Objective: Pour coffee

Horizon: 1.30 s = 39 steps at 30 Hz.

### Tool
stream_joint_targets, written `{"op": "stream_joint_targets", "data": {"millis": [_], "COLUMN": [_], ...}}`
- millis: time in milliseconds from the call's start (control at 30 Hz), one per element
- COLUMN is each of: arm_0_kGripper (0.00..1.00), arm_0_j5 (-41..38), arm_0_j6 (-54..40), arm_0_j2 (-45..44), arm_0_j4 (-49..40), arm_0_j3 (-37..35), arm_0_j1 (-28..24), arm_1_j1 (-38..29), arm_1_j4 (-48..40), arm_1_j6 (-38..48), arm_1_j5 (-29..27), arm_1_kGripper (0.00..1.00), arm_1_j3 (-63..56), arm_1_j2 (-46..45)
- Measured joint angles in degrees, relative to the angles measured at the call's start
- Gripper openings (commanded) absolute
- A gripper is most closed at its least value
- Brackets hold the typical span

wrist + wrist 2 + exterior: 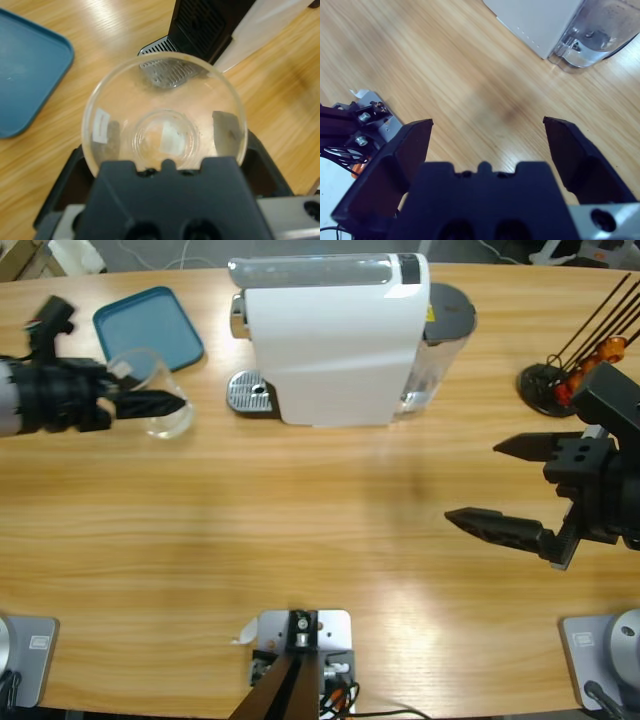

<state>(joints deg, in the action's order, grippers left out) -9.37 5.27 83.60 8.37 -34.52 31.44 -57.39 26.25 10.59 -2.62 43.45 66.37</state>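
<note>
Left gripper (160, 400): its black jaws are clamped on either side of a small clear glass tumbler (150, 392), to the left of the white coffee machine (335, 340).
Glass tumbler, left wrist view (164, 117): seen mouth-on, tipped toward the camera, its round base plain through the glass; a jaw presses each side wall.
Coffee: I cannot make out any liquid in the tumbler from either view.
Right gripper (510, 490): jaws spread wide with nothing between them, well to the right of the coffee machine and nearer the table's front edge.
Right gripper, right wrist view (487, 135): only bare wooden table (445, 75) shows between the jaws.
Drip grate (250, 393): a perforated metal plate at the coffee machine's left foot, just right of the tumbler.
Water tank (435, 350): clear, with a grey lid, on the coffee machine's right side.
Teal tray (148, 328): flat on the table left of the coffee machine, just behind the tumbler.
Black stand (548, 385): dark rods and orange pieces, far right of the coffee machine.
</note>
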Motion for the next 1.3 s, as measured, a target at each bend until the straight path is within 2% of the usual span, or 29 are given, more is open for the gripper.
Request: {"op": "stream_joint_targets", "data": {"millis": [300,667,1300], "arm_0_kGripper": [0.204,0.204,0.204], "arm_0_j5": [-0.90,-0.13,-0.09], "arm_0_j6": [-4.31,-9.87,-10.14], "arm_0_j2": [11.10,14.66,23.15], "arm_0_j4": [6.64,7.24,12.57], "arm_0_j3": [-2.25,-8.26,-10.63], "arm_0_j1": [-0.51,-0.52,0.59], "arm_1_j1": [0.39,0.98,2.59], "arm_1_j4": [-0.05,-0.06,-0.06], "arm_1_j6": [0.00,0.00,-1.16], "arm_1_j5": [0.18,0.57,2.65], "arm_1_kGripper": [0.968,0.933,0.899], "arm_1_j3": [-0.06,-0.09,-0.09], "arm_1_j2": [0.00,0.00,0.02]}}
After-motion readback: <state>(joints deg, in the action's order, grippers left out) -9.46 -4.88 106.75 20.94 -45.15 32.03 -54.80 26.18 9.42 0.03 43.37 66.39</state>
